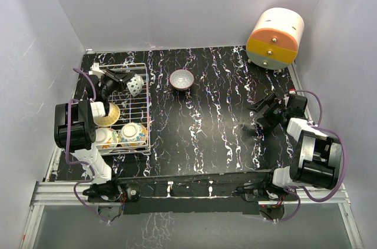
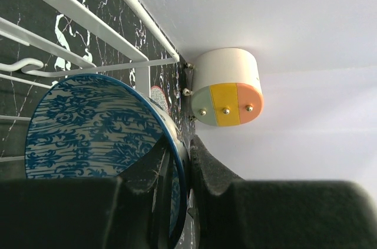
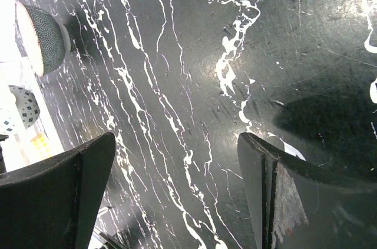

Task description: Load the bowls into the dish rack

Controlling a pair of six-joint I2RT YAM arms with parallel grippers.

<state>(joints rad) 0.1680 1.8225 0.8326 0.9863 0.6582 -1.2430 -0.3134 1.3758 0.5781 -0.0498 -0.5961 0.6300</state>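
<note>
The white wire dish rack [image 1: 143, 103] stands at the table's left. Inside it lie a yellow-rimmed bowl [image 1: 109, 113] and two floral bowls [image 1: 106, 138] [image 1: 134, 134]. My left gripper [image 1: 122, 82] is over the rack's far end, shut on the rim of a bowl [image 1: 136, 85] held on its side. The left wrist view shows that bowl's blue-patterned inside [image 2: 88, 125], its rim pinched in the left gripper [image 2: 191, 172], with rack wires [image 2: 76, 19] just behind. A grey bowl [image 1: 181, 79] [image 3: 41, 38] sits alone on the table. My right gripper [image 1: 268, 108] [image 3: 177, 196] hangs open over bare table.
A cream, orange and yellow drum [image 1: 275, 39] [image 2: 227, 87] stands at the far right corner. White walls close in the black marbled table [image 1: 218, 125] on three sides. The right arm is well right of the grey bowl.
</note>
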